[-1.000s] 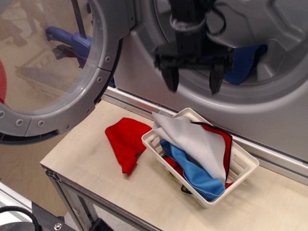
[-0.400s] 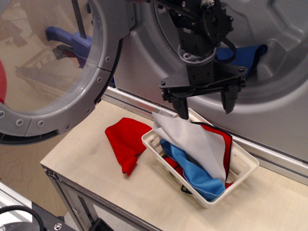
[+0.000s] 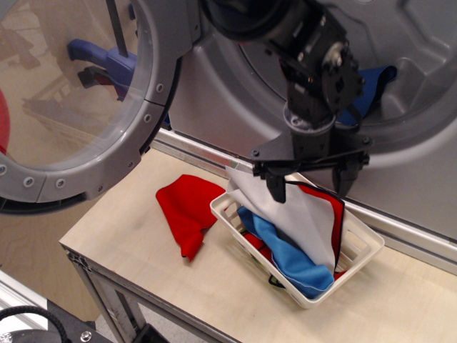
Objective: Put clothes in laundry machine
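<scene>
My gripper [image 3: 310, 187] is open and empty, fingers pointing down, just above the light grey cloth [image 3: 289, 214]. That cloth lies on top of a bright blue cloth [image 3: 289, 257] and a red cloth [image 3: 330, 207] in a white lattice basket [image 3: 364, 246]. Another red cloth [image 3: 184, 211] lies on the table to the left of the basket. A dark blue cloth [image 3: 368, 89] lies inside the drum of the grey laundry machine [image 3: 421, 121]. The machine's round windowed door [image 3: 86, 107] stands open at the left.
The wooden table [image 3: 143, 250] ends at its front edge and left corner near the red cloth. A metal rail [image 3: 414, 236] runs along the foot of the machine behind the basket. My arm [image 3: 314, 64] crosses in front of the drum mouth.
My gripper has moved down and to the right, and now hangs open just over the grey cloth in the basket. The cloths have not moved.
</scene>
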You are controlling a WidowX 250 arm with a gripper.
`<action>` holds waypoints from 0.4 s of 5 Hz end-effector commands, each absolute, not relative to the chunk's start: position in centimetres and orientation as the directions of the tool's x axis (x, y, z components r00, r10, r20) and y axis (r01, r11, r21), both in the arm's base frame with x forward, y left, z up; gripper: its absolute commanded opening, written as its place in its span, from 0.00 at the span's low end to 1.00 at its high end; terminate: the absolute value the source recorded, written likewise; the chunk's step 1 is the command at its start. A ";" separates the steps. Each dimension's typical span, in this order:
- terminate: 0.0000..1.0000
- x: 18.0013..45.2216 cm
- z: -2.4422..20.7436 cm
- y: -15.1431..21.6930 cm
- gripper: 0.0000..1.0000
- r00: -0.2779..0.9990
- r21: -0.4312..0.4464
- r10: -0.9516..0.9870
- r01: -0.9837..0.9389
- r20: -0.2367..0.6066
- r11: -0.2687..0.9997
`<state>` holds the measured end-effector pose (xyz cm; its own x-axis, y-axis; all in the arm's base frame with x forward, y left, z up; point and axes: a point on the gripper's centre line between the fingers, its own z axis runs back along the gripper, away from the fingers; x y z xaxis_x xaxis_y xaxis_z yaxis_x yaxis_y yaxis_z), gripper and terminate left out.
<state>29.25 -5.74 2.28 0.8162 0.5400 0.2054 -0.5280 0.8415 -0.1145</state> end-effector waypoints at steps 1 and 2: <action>0.00 29.6 0.8 -4.2 1.00 0.800 -0.061 0.542 -0.546 0.259 0.835; 0.00 29.1 -0.7 -3.9 1.00 0.803 -0.049 0.528 -0.537 0.277 0.842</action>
<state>28.36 -3.72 -1.53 0.8159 0.5205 0.2517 -0.5321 0.8463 -0.0249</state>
